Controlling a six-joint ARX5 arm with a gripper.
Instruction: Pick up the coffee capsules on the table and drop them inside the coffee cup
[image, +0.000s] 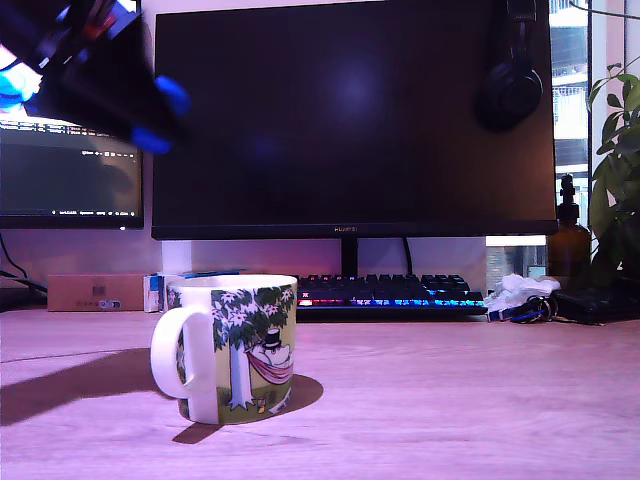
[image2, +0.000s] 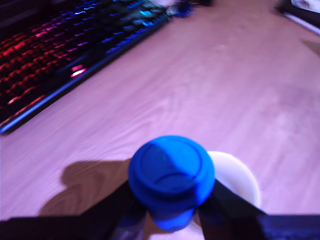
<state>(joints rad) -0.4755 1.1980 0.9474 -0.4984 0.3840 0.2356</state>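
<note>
- Exterior view: the arm hangs blurred in the upper corner on the exterior view's left, high above the desk (image: 480, 400), its gripper (image: 160, 115) angled down toward the coffee cup (image: 235, 350).
- Wrist view: the jaws pinch a bright blue capsule (image2: 171, 172) from both sides.
- The cup's white rim shows just behind the capsule, below it.
- A backlit keyboard (image2: 60, 55) lies well apart.
</note>
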